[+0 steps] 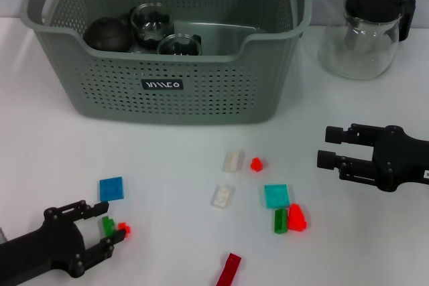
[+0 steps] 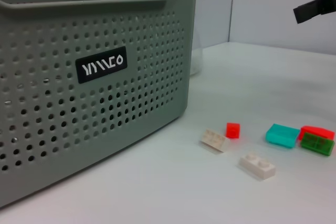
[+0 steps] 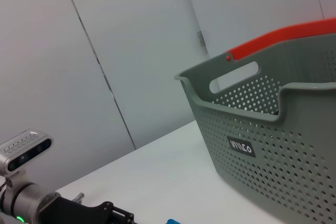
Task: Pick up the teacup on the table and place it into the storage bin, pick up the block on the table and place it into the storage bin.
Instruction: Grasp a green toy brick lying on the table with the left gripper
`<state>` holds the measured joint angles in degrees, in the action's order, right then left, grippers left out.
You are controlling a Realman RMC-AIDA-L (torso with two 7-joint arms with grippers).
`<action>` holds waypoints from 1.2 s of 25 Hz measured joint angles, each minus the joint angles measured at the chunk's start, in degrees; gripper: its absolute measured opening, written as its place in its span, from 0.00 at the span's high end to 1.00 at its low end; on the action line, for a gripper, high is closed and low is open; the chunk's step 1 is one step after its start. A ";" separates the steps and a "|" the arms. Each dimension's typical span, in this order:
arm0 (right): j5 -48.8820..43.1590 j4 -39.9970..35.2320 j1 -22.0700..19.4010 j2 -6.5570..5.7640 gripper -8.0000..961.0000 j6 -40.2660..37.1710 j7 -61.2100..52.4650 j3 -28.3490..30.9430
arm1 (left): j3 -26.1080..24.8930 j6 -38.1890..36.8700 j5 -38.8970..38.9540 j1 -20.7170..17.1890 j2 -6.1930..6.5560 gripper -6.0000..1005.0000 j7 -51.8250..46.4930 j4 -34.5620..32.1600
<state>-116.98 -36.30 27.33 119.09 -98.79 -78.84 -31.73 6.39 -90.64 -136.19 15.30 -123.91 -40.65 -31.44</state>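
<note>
Left gripper [image 1: 110, 222], spread, straddling small green block [image 1: 108, 226] near-left on desk [image 1: 167, 165]; grey-green perforated storage bin [image 1: 167, 92] far-centre. Right gripper [image 1: 330, 147] spread, idle.

Matt perforated plastic storage bin [image 1: 201, 92]; glossy glass jug [image 1: 358, 41].

Looking like a lab or test room: plain white desk [image 1: 167, 246] backing onto bare pale wall panels [image 3: 131, 51], toy blocks [image 1: 276, 195] lying scattered as test props beside a basket [image 1: 167, 98].
</note>
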 joint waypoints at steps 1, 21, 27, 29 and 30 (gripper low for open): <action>0.00 0.00 0.01 0.00 0.33 0.00 0.00 0.00 | 0.10 0.23 -0.11 0.10 0.05 0.45 -0.09 0.05; -0.04 0.00 0.05 -0.10 0.33 0.00 0.00 0.00 | 0.56 0.61 -1.36 -0.53 0.03 0.45 -0.40 -0.04; 0.00 0.00 0.00 -0.09 0.33 0.00 0.00 0.00 | 0.44 0.62 -1.89 -0.54 -0.02 0.45 -0.21 0.02; 0.00 0.01 0.02 -0.09 0.33 0.00 0.00 0.00 | 0.29 0.83 -1.89 -0.51 -0.02 0.45 -0.20 0.12; -0.03 0.04 0.04 -0.09 0.33 0.00 0.00 0.00 | 0.27 0.92 -1.86 -0.48 -0.02 0.45 -0.20 0.16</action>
<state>-117.01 -36.26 27.37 119.00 -98.79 -78.83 -31.73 6.66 -89.72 -138.05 14.82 -123.93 -40.85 -31.28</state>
